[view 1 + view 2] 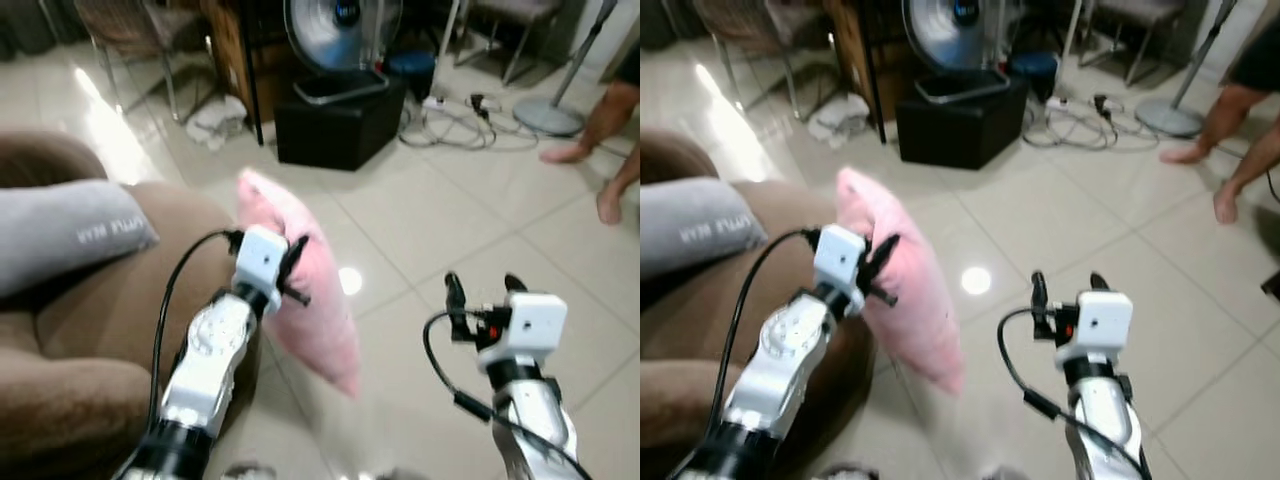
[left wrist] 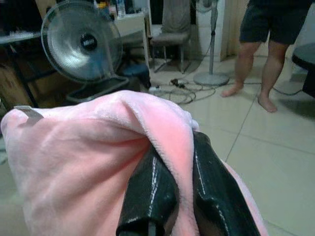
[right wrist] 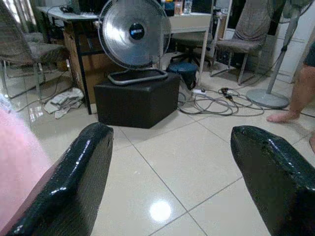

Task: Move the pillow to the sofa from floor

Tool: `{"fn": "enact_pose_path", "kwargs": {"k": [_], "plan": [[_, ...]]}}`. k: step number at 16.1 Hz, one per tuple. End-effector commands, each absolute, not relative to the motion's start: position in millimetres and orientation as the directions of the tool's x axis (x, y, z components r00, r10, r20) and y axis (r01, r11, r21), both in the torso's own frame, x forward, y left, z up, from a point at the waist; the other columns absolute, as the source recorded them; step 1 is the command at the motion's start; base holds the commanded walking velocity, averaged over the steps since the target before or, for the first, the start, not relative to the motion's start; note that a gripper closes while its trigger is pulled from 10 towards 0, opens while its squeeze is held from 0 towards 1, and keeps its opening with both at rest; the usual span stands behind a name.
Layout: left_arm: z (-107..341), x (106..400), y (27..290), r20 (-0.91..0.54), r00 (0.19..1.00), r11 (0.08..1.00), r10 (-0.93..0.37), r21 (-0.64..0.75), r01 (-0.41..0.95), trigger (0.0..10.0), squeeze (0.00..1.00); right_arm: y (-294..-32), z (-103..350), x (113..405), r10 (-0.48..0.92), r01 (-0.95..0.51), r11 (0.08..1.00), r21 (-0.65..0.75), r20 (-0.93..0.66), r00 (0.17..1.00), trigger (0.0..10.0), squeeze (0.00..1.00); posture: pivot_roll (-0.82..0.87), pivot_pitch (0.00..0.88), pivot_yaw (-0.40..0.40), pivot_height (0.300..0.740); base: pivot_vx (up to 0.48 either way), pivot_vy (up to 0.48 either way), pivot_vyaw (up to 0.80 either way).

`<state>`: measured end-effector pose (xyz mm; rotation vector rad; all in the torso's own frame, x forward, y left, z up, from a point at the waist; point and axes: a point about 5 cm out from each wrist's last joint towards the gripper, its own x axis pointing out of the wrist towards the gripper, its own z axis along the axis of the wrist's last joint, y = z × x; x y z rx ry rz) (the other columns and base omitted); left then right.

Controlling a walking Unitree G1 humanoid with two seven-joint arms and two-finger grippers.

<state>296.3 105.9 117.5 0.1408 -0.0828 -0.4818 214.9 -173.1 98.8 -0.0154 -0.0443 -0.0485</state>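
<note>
A pink pillow (image 1: pixel 305 290) hangs off the floor beside the brown sofa (image 1: pixel 90 330). My left gripper (image 1: pixel 293 270) is shut on its upper edge; in the left wrist view a fold of the pink pillow (image 2: pixel 88 162) is pinched between the two black fingers (image 2: pixel 147 196). My right gripper (image 1: pixel 485 290) is held out over the tiles to the right, open with nothing between its fingers (image 3: pixel 74 187). A grey cushion (image 1: pixel 65 230) lies on the sofa.
A black box (image 1: pixel 340 125) with a fan (image 1: pixel 335 30) on it stands ahead. Cables (image 1: pixel 455 120) trail over the tiles beside a fan stand (image 1: pixel 550 115). A person's bare legs (image 1: pixel 600 130) are at the far right. Chairs and a cloth (image 1: pixel 215 125) lie at the back left.
</note>
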Motion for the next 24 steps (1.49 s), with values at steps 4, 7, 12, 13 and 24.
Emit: {"fn": "enact_pose_path", "kwargs": {"k": [4,7,12,13,24], "plan": [[137,309,93,0.120,0.865,0.867,-0.487,0.183,0.463,10.0,0.00,-167,100,217,0.004,-0.002,0.998,-0.064,0.039,0.999,10.0,0.00,-0.01,0.000,-0.004,0.740,0.067,0.000,0.20],[141,315,91,0.125,0.869,0.872,-0.478,0.186,0.453,10.0,0.00,-159,99,216,0.061,-0.058,0.995,-0.078,0.034,0.998,10.0,0.00,-0.01,0.000,-0.001,0.740,0.280,0.000,0.80],[141,318,94,0.122,0.878,0.880,-0.462,0.184,0.437,10.0,0.00,-153,97,216,0.107,-0.105,0.991,-0.087,0.023,0.994,10.0,0.00,0.00,0.000,-0.002,0.740,0.293,0.000,0.80],[141,319,94,0.124,0.878,0.880,-0.463,0.185,0.438,10.0,0.00,-153,96,216,0.108,-0.106,0.991,-0.086,0.022,0.994,10.0,0.00,0.01,0.000,-0.002,0.740,0.300,0.000,0.80],[135,344,63,0.014,0.853,0.842,-0.522,0.167,0.512,10.0,0.00,-156,89,214,0.097,-0.097,0.995,-0.037,-0.005,0.995,10.0,0.00,0.00,0.009,0.020,0.740,0.244,0.000,0.64]]}}
